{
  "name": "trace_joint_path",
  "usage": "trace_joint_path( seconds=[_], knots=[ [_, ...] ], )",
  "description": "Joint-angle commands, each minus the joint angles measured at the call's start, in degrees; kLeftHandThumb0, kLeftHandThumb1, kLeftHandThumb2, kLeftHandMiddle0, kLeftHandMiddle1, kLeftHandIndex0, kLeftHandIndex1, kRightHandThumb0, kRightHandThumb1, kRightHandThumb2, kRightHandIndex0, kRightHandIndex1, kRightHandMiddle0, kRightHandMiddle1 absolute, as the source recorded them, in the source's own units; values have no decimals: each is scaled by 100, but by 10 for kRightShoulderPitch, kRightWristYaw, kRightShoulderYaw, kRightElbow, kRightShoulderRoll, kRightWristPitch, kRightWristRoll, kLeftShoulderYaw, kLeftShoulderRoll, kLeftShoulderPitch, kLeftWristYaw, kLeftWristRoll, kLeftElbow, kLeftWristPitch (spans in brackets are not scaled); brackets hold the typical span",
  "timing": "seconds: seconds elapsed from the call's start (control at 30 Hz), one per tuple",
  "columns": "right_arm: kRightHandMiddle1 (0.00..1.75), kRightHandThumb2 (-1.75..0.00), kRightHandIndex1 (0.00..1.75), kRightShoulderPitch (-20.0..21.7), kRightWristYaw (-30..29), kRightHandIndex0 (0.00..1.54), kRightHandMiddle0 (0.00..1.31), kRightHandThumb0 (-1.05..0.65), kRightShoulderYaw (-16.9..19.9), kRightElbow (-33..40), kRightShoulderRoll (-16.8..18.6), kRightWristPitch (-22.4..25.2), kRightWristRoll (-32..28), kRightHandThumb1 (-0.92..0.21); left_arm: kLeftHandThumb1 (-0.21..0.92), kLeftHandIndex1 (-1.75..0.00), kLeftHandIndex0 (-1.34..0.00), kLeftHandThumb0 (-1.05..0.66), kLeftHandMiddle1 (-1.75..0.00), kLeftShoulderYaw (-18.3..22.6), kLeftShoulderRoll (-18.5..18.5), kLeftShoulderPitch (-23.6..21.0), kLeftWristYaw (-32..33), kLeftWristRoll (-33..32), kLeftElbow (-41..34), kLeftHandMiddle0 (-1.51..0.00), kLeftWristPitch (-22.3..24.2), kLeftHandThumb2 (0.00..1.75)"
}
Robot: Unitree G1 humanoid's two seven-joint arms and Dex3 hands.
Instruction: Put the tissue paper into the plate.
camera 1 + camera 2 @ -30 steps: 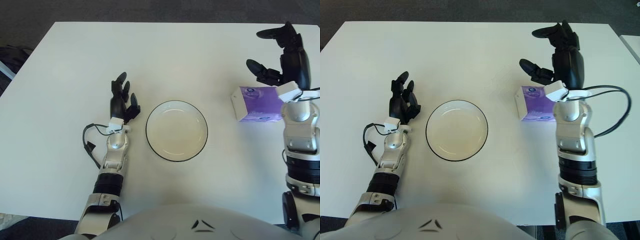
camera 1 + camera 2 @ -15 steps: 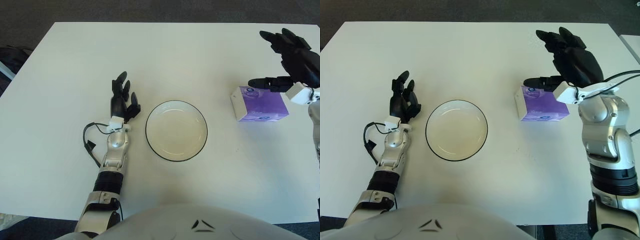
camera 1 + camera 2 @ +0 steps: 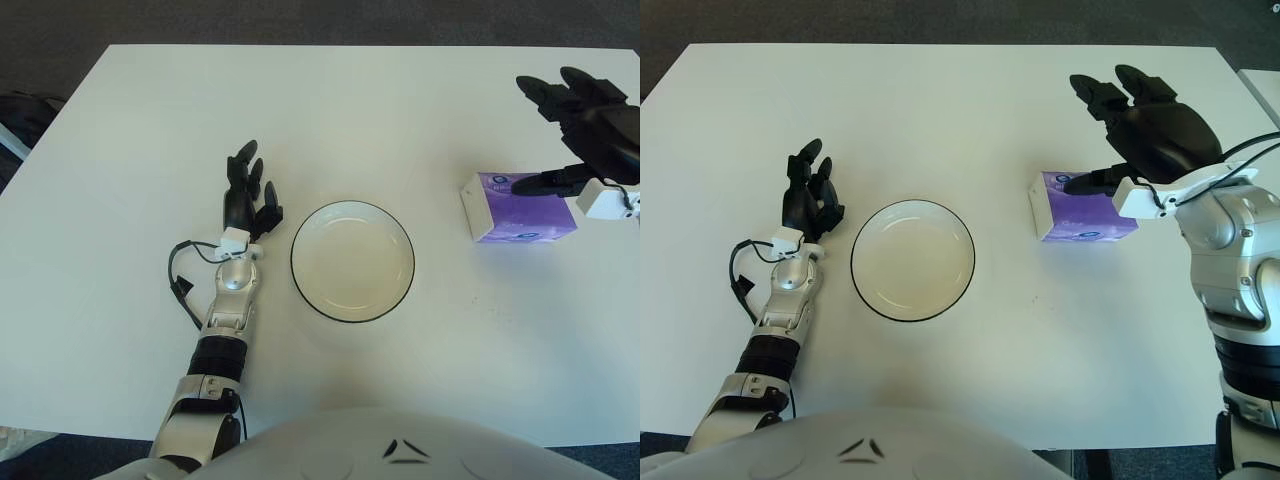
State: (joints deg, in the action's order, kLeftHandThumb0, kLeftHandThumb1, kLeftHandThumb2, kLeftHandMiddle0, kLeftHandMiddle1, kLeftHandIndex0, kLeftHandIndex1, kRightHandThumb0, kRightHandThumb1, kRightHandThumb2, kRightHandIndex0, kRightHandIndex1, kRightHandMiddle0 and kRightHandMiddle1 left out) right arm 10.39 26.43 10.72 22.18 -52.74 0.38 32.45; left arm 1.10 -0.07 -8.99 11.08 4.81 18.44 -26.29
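Note:
A purple tissue packet (image 3: pixel 1080 207) lies on the white table, right of a round white plate (image 3: pixel 913 260) with a dark rim; the plate is empty. My right hand (image 3: pixel 1140 125) hovers over the packet's far right side with fingers spread and thumb reaching down near its top, holding nothing. The packet also shows in the left eye view (image 3: pixel 518 207). My left hand (image 3: pixel 808 198) rests on the table just left of the plate, fingers relaxed and pointing away from me.
The white table (image 3: pixel 940 110) stretches wide behind the plate. A black cable (image 3: pixel 740 288) loops beside my left wrist. Dark floor lies beyond the far edge.
My right arm has swung outward to the right and the hand has turned over the packet, thumb dropping toward its top. The packet and plate have not moved. The left hand shifted slightly.

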Motion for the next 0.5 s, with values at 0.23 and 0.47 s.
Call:
trace_joint_path(
  seconds=[0.23, 0.47],
  knots=[
    [0, -7, 0, 5, 74, 0, 0, -105, -20, -2, -76, -35, 25, -92, 92, -72, 0, -70, 0, -6, 1, 50, -2, 14, 81, -39, 0, 78],
    [0, -14, 0, 11, 100, 0, 0, -105, -24, -16, -116, -83, 22, -92, 92, -72, 0, -70, 0, -7, 1, 49, -4, 12, 80, -38, 5, 78]
  ],
)
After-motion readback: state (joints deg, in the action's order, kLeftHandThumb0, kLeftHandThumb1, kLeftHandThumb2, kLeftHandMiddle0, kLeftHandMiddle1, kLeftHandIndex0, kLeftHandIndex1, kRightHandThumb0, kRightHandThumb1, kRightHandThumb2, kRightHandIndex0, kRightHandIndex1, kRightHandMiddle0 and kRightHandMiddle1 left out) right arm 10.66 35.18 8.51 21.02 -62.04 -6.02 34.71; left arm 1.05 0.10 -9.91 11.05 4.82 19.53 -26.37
